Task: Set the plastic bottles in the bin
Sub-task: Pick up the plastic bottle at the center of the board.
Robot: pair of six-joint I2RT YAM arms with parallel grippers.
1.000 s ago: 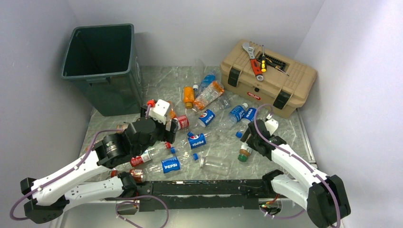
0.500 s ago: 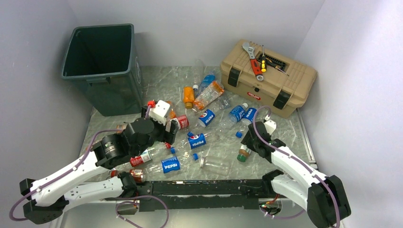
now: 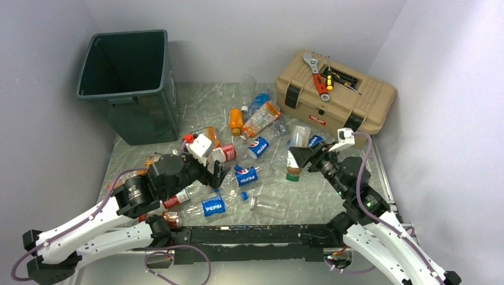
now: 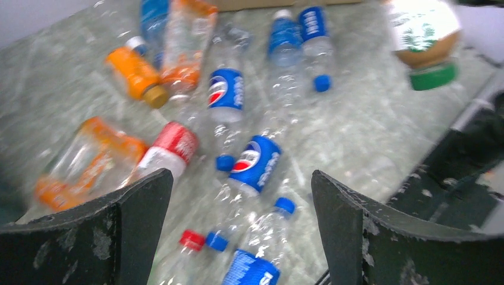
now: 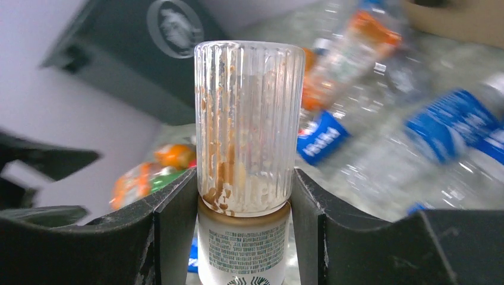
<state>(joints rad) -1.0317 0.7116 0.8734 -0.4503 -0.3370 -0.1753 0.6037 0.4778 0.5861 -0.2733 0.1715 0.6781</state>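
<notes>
My right end effector [image 5: 241,184] grips the ribbed bottle [image 5: 243,119] between its fingers [image 5: 172,225]. Left end effector [image 4: 238,178] — wide open above Pepsi bottles [image 4: 226,92].

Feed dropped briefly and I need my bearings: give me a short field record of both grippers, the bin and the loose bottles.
left gripper: open, holding nothing, above the loose bottles
right gripper: shut on the ribbed clear plastic bottle with a green cap, held above the marbled table
tall dark green-grey plastic bin: far left, no bottle visible inside
loose bottles: many lying on the table between bin and tan toolbox
</notes>
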